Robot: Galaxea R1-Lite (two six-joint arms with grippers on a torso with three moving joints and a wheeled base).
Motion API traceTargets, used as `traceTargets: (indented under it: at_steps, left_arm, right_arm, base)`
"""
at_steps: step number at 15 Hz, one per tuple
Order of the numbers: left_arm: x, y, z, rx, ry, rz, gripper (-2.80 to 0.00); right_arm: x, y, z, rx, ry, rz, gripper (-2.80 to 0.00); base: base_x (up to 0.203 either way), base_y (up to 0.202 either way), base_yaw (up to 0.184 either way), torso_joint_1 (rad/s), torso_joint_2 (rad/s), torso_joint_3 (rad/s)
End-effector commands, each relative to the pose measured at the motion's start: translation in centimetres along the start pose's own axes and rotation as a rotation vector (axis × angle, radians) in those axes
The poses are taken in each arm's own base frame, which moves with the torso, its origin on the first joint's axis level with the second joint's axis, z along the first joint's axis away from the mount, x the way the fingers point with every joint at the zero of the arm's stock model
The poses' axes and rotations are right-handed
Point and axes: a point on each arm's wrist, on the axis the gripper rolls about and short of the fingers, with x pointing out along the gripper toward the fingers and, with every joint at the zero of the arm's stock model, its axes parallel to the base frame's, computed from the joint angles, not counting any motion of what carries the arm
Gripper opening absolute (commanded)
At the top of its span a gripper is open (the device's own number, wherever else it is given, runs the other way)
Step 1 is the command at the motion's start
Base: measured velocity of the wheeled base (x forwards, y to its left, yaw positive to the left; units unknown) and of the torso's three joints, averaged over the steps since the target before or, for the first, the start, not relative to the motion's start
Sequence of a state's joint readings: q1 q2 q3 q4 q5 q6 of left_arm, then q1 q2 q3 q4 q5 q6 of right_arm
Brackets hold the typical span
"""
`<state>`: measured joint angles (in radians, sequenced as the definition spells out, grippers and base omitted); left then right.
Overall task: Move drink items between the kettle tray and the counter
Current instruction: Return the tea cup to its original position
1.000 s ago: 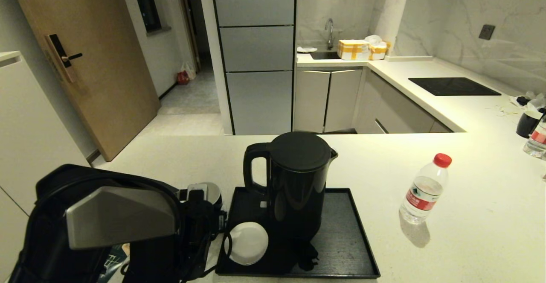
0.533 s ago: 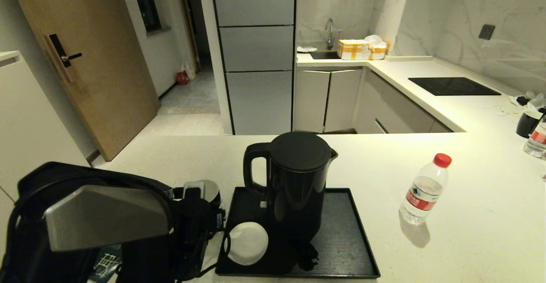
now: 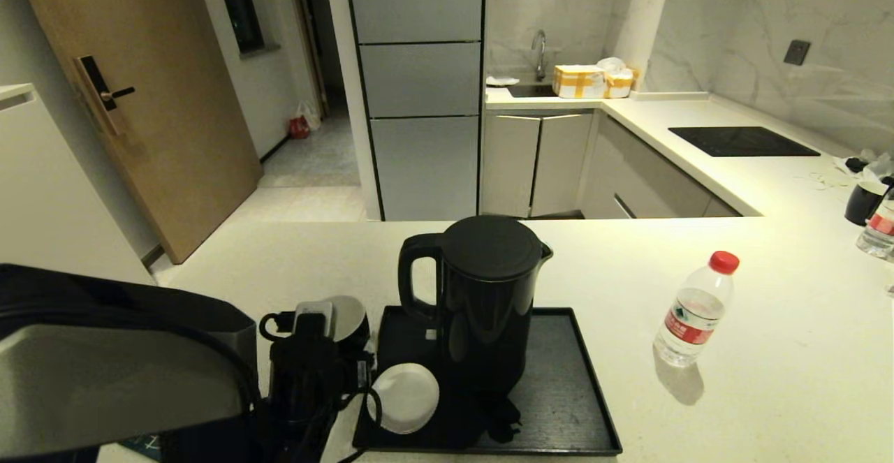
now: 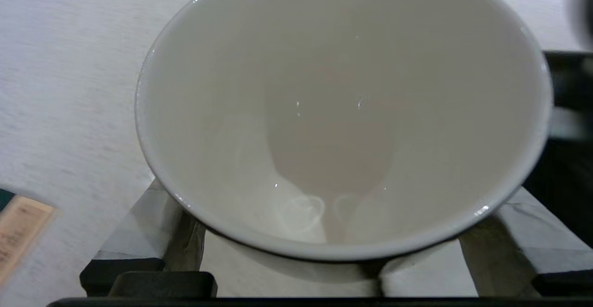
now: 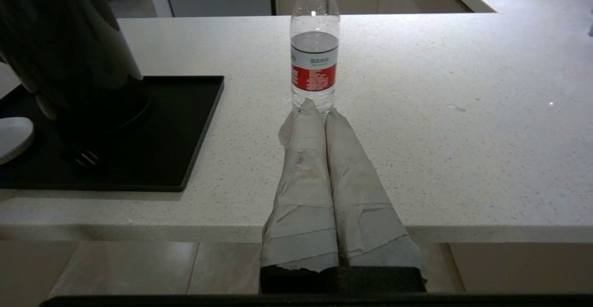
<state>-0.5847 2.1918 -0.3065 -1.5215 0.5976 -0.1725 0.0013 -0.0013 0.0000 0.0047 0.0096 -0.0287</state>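
Note:
The black kettle (image 3: 482, 295) stands on the black kettle tray (image 3: 566, 379), which lies on the off-white counter (image 3: 768, 379). Just left of the tray is the small black cup (image 3: 349, 316), white inside (image 4: 343, 89). My left gripper (image 3: 318, 316) has one finger (image 4: 148, 233) on each side of the cup; I cannot tell whether they touch it. The red-capped bottle (image 3: 695, 313) stands upright on the counter right of the tray. My right gripper (image 5: 319, 108) is shut and empty, low at the counter's near edge, pointing at the bottle (image 5: 314, 52).
A white saucer (image 3: 405, 397) lies on the tray's near left corner, beside the kettle's cord and plug (image 3: 503, 417). Another dark cup (image 3: 864, 201) and bottle (image 3: 881, 229) stand at the far right edge. A black cooktop (image 3: 740, 140) is set in the back counter.
My left arm has drawn back toward the lower left of the head view. The cup has moved with the arm, and more of it shows beyond the gripper. The right arm is still.

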Motion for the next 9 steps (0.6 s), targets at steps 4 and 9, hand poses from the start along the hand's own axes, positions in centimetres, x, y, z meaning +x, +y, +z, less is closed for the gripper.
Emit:
traceTargets:
  at_steps: [4,9]
  left_arm:
    - [-2.5,-1.6,-0.3,-0.003,0.005,-0.086,-2.80]
    - [-2.9,-2.4,-0.7,0.009,0.009,-0.114,-2.80]
  right_arm:
    - [0.0,0.0,0.0,0.000,0.001,0.000,-2.80]
    - [0.0,0.0,0.0,0.000,0.001,0.000,-2.80]
  base:
    - [0.000,0.000,0.000,0.000,0.00,0.000]
    - [0.000,0.000,0.000,0.000,0.00,0.000]
